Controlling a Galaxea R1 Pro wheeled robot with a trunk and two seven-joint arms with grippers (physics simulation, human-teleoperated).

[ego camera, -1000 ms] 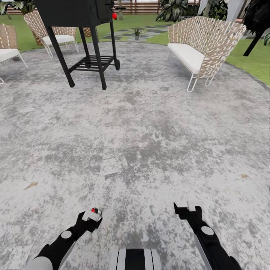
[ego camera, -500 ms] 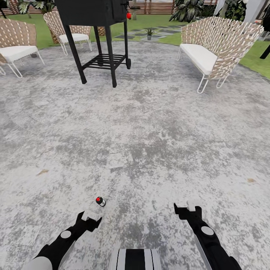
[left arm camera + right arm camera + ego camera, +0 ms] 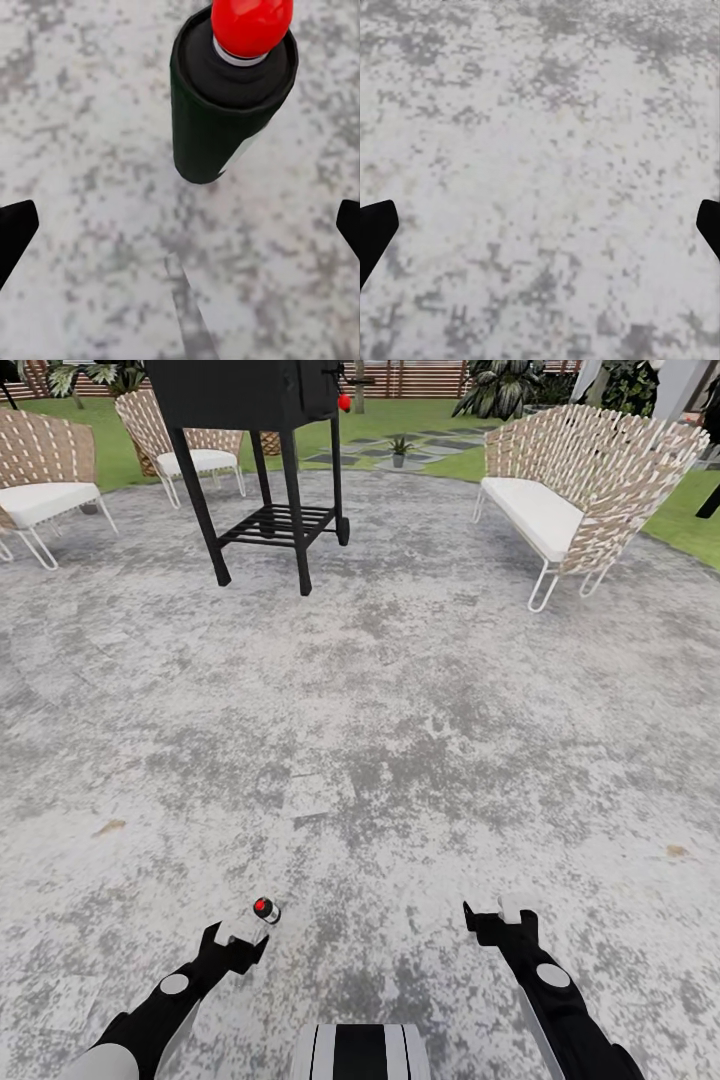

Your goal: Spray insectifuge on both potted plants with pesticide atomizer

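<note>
The small dark cylindrical pesticide atomizer with a red cap (image 3: 266, 909) stands upright on the round grey mottled stone patio (image 3: 420, 700), just ahead of the left end effector (image 3: 238, 934), whose fingers are spread and released. The right end effector (image 3: 497, 913) looks released too, over bare stone, though its fingertips are barely visible.

A: What lies ahead of the right gripper (image 3: 540, 229)?

B: Grey mottled stone paving (image 3: 547, 135), pale with darker speckles. Darker patches sit along the far edge and in the near part.

A: How do the fingers stand?

B: Two black fingertips (image 3: 373, 236) show at opposite edges, spread wide apart, with bare paving between them. They grip nothing.
</note>
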